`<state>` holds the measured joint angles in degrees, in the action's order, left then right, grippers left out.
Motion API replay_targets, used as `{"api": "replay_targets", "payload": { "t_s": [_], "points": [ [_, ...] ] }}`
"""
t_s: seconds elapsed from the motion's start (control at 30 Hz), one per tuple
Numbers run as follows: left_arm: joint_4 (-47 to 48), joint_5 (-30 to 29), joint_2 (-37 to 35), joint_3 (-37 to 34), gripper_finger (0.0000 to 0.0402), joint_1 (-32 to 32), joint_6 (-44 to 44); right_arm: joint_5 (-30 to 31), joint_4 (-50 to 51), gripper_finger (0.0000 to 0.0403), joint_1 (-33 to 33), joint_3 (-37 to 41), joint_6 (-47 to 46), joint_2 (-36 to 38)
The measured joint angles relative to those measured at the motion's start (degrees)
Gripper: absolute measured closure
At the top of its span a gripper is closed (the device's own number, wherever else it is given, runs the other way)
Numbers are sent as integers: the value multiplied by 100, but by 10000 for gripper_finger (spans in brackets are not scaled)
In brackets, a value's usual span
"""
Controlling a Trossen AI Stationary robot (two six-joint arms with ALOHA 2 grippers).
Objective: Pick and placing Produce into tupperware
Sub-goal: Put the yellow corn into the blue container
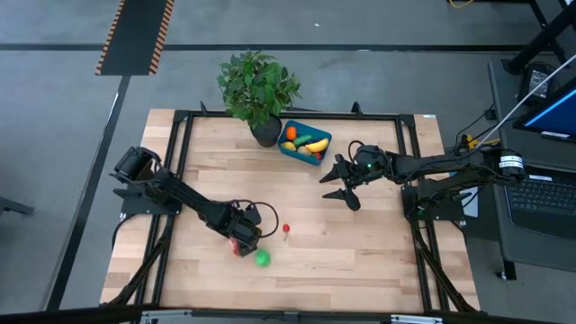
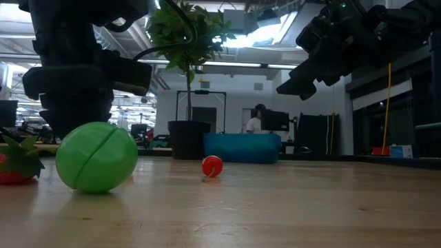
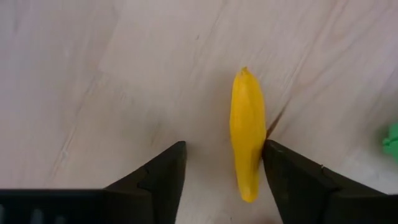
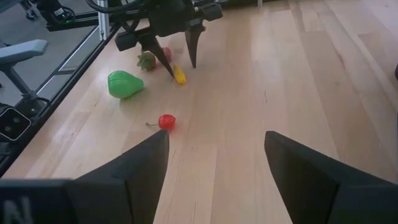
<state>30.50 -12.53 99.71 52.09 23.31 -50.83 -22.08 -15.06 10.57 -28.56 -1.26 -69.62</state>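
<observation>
Banana (image 3: 247, 134) lies between my left gripper's (image 3: 222, 165) spread jaws on the left part of the counter, hugging one finger, so I'd centre before pinching; right gripper (image 1: 343, 180) waits, jaws spread, beside the tupperware (image 1: 304, 142).

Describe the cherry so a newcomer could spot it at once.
Start at the left gripper low over the table. Beside it lie a green fruit and a strawberry; the cherry sits alone, a little toward the right arm. It is the smallest piece: a red ball with a thin stem.
</observation>
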Motion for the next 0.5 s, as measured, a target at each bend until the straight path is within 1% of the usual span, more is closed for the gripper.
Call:
{"api": "replay_targets", "payload": {
  "t_s": [0.3,0.5],
  "points": [
    [-77,-75,128,20,287,1,32,0,45,137,0,0,-17,0],
    [-175,-81,115,7,364,43,300,0,89,137,0,0,-15,0]
  ]
}}
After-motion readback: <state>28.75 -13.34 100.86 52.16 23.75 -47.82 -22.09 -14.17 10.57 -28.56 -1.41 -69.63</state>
